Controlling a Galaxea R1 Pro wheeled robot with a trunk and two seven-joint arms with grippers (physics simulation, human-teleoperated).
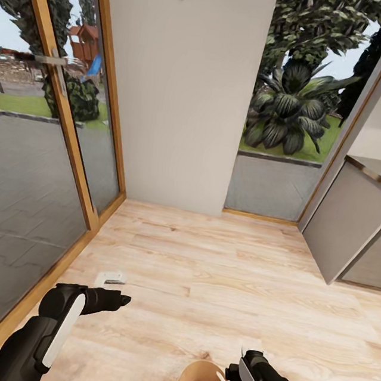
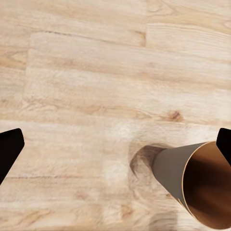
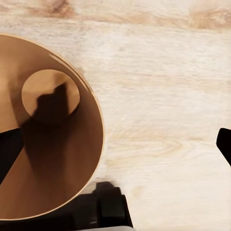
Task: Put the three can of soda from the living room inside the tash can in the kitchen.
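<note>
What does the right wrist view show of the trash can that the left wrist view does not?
Right wrist view: it looks straight down into the trash can, showing its wood-toned inside wall and round bottom, with no can of soda visible inside.

Left wrist view: it shows the bin's grey outside wall from the side, standing on the floor, and only part of its mouth.

Both: the orange-brown rim, the pale wood floor, and dark fingertips set wide apart at the picture's edges, so each hand looks open and empty.
</note>
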